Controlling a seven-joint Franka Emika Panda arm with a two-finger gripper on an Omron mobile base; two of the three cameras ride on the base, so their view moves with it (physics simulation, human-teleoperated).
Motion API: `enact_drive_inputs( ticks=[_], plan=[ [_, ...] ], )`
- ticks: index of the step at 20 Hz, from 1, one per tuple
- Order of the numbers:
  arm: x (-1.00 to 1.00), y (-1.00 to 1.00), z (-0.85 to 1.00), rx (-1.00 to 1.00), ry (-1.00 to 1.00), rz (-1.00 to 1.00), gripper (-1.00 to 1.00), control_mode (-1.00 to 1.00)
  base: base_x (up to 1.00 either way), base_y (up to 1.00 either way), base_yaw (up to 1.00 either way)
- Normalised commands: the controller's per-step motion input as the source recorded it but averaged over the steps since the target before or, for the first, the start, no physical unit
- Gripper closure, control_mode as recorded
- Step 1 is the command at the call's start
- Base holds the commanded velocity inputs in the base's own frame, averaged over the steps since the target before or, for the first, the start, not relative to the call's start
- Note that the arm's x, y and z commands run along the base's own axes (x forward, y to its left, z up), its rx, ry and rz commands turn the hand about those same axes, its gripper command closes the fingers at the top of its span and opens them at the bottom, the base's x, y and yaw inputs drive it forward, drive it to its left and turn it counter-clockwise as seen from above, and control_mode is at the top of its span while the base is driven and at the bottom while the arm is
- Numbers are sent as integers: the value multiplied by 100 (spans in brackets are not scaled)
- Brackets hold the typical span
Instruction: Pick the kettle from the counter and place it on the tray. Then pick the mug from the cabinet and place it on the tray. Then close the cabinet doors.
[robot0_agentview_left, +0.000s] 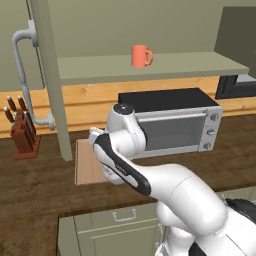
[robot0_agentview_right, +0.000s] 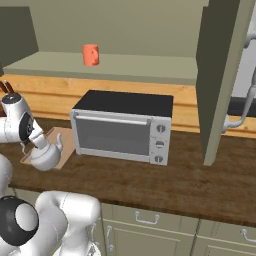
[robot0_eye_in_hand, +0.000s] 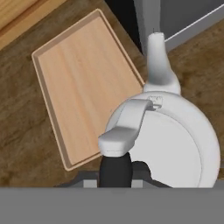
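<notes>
Kettle: the kettle (robot0_eye_in_hand: 175, 135) sits lower right of the hand view, overlapping the tray's (robot0_eye_in_hand: 83, 83) right edge; whether it rests there or is lifted cannot be told.
Gripper: the gripper (robot0_eye_in_hand: 116, 173) pinches the kettle's handle.
Surroundings: toaster oven (robot0_agentview_right: 122, 127) just beside the tray; knife block (robot0_agentview_left: 24, 134) at left.
Mug: the mug (robot0_agentview_left: 141, 55) stands on the cabinet shelf (robot0_agentview_left: 150, 67).
Hidden: the arm covers part of the tray in the left base view.

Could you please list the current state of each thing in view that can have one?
Silvery-grey rounded kettle: upright, held above the tray's edge, not set down.
Light wooden tray: bare.
Small orange mug: upright on the cabinet shelf.
Olive-green cabinet door: open.
Silver toaster oven: door closed.
Gripper: shut on the kettle's handle.
</notes>
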Motion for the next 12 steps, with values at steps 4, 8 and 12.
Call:
enact_drive_inputs(
  ticks=[4,8,12],
  plan=[
    [57,49,0,0,1,0,100,-100,0,0,0],
    [68,18,0,-7,6,10,100,-100,0,0,0],
    [44,18,-5,-11,0,4,100,-100,0,0,0]
  ],
)
